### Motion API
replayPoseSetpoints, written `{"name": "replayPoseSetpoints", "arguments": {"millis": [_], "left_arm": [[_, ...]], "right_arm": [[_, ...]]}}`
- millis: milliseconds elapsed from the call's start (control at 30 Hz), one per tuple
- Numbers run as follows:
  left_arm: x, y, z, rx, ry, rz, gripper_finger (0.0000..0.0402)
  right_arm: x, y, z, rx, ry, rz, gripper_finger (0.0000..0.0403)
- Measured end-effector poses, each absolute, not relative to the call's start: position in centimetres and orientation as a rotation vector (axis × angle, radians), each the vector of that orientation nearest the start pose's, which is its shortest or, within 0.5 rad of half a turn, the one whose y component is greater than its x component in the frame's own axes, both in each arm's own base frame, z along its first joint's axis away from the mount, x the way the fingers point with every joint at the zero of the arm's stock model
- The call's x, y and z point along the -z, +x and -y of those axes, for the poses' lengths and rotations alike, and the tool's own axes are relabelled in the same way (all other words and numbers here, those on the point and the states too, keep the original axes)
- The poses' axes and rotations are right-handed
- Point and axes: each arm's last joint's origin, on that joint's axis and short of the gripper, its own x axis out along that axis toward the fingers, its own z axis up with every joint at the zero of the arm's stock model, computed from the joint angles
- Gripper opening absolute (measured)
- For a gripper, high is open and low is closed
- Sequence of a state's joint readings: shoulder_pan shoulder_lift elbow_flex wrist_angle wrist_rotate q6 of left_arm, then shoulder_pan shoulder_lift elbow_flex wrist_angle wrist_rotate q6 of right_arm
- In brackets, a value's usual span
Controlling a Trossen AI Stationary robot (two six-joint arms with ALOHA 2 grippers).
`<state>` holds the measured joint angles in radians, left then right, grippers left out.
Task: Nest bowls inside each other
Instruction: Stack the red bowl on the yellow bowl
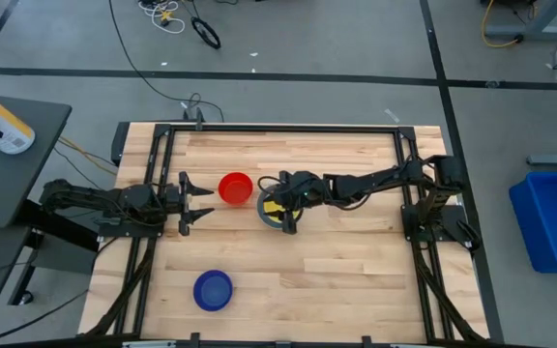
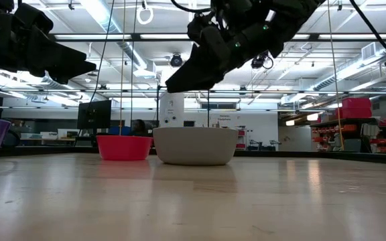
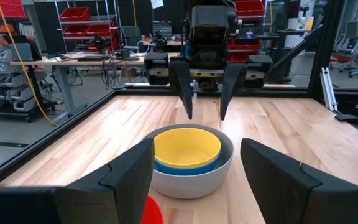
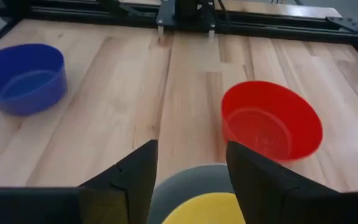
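Bowls sit upright, mouths up, with no lettering I can read on them. My right hand [image 1: 284, 205] hangs spread open and empty just over the grey bowl [image 3: 191, 177], which holds the light blue bowl [image 3: 185, 165] and yellow bowl [image 3: 187, 145] nested inside. My left hand [image 1: 197, 201] waits open beside the red bowl [image 1: 235, 188]. Well apart near the table [image 1: 356, 271] edge sits the dark blue bowl [image 1: 213, 289].
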<state>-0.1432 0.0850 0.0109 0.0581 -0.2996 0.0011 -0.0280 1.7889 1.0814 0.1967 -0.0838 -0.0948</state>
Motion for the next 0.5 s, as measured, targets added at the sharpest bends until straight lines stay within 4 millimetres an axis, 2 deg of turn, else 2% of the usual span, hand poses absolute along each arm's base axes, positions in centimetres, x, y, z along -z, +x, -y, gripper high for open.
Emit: {"name": "replayPoseSetpoints", "arguments": {"millis": [133,233,333,500], "left_arm": [[-16.6,10.1,0.6,-0.159,0.0,-0.015,0.0247],[-16.6,10.1,0.6,-0.16,0.0,-0.015,0.0247],[-16.6,10.1,0.6,-0.162,-0.007,-0.015,0.0247],[-16.6,10.1,0.5,-0.184,-0.006,-0.013,0.0247]], "right_arm": [[-20.6,37.4,1.0,-0.08,-0.08,-0.463,0.0187],[-21.5,35.4,1.1,-0.073,-0.093,-0.377,0.0185],[-22.4,32.5,1.2,-0.06,-0.111,-0.276,0.0188],[-23.0,27.0,1.0,-0.047,-0.142,-0.123,0.0197]]}}
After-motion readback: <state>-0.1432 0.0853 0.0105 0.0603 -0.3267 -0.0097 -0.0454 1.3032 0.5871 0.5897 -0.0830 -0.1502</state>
